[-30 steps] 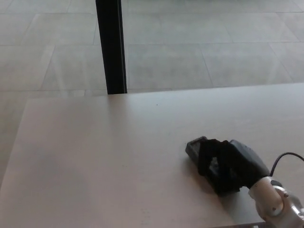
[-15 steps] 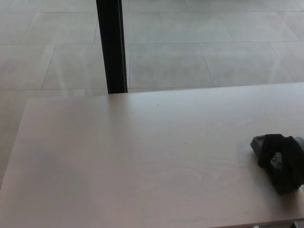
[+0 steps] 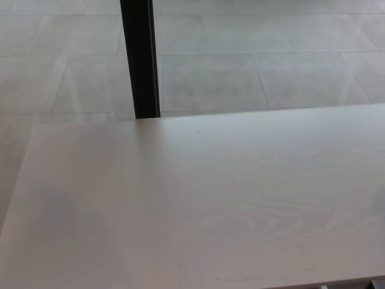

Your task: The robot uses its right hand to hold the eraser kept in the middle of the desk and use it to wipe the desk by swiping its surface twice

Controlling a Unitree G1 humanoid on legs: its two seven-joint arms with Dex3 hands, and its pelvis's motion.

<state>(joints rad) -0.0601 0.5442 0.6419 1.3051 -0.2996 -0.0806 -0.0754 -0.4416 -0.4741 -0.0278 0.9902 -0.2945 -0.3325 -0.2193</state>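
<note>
Desk (image 3: 198,205) alone is shown, pale woodgrain before a black post (image 3: 139,57); neither hand nor eraser is seen, so grip and whereabouts cannot be told. For a clean swipe, the eraser should be kept flat and pressed evenly.

The desk (image 3: 180,205) before me is a pale, whitish wood, with faint curving grain showing toward its near right part and a few tiny dark specks. Beyond it I see a floor (image 3: 271,66) of light grey tiles with thin darker joints. A black post (image 3: 139,57) stands against that grey.
</note>
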